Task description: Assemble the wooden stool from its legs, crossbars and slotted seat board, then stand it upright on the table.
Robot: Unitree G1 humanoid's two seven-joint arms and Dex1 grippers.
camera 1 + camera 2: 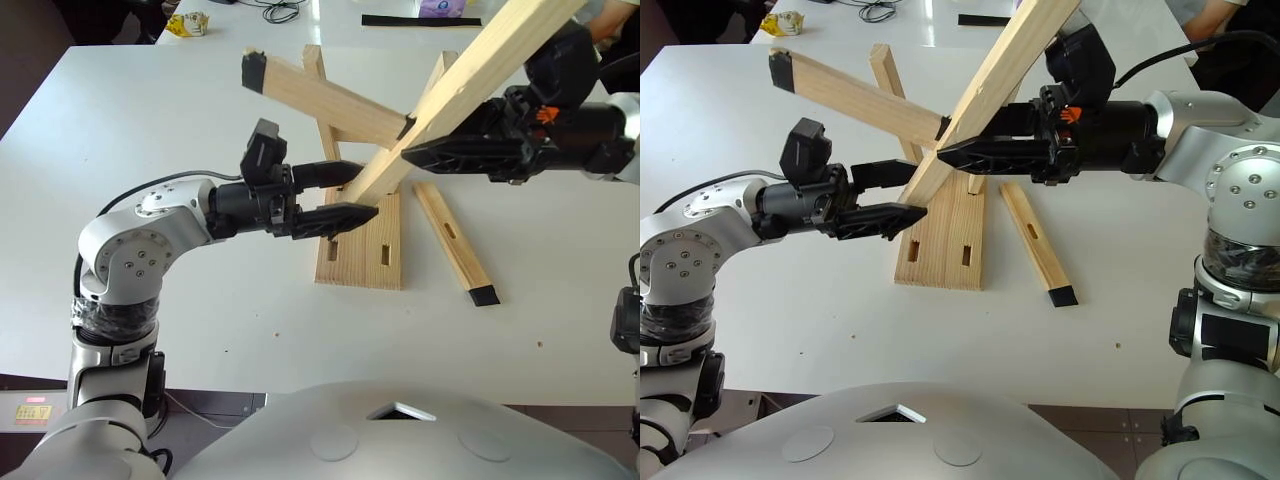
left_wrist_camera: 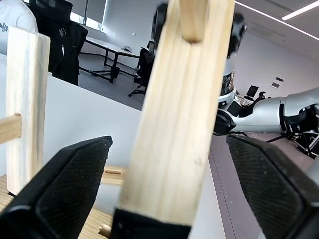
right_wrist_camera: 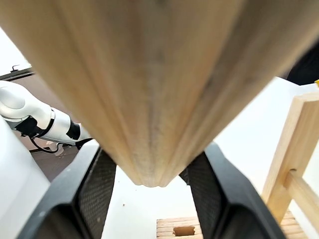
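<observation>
left pincer [image 1: 365,191] open astride leg [image 1: 500,53]; right pincer [image 1: 408,152] clamps it

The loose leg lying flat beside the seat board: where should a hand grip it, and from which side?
Probably mid-length, across its narrow width, from above: the loose leg lies flat on the table with bare tabletop along both long edges.

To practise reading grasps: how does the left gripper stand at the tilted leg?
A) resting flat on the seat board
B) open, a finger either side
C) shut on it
B: the left gripper is open, gaps showing between its fingers and the tilted leg; the right gripper holds it.
</observation>
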